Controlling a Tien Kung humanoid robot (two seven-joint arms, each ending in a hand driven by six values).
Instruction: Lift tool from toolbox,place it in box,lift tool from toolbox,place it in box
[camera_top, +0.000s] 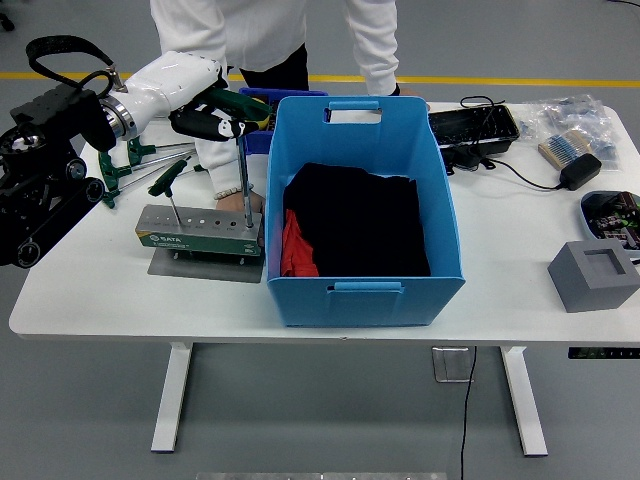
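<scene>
**Left hand lifts a T-handle tool clear of the rack**

Here, from the head view, you see your left hand (212, 113) curled tight around the green-and-black grip of a T-handle tool (241, 160), holding it above the grey toolbox (198, 231) near the table's (100, 290) left side. The tool's steel shaft hangs straight down from the fist, its tip close to the rack's right end; whether it has fully left its hole you cannot tell. A second T-handle tool (168, 190) stands slightly tilted in the rack's left part. More green-handled tools (128, 160) lie flat on the table behind the rack, toward the far left corner. The blue box (362, 210) sits just right of the toolbox, at the table's middle, with dark cloth and a strip of red inside. Your right hand is out of view. A person in a white top (275, 35) stands at the far edge, one hand (243, 203) resting on the table behind the rack's right end. Along the right edge you have a grey block (594, 275), and near the far right corner a black tray (474, 126) and a power adapter (580, 170).
</scene>
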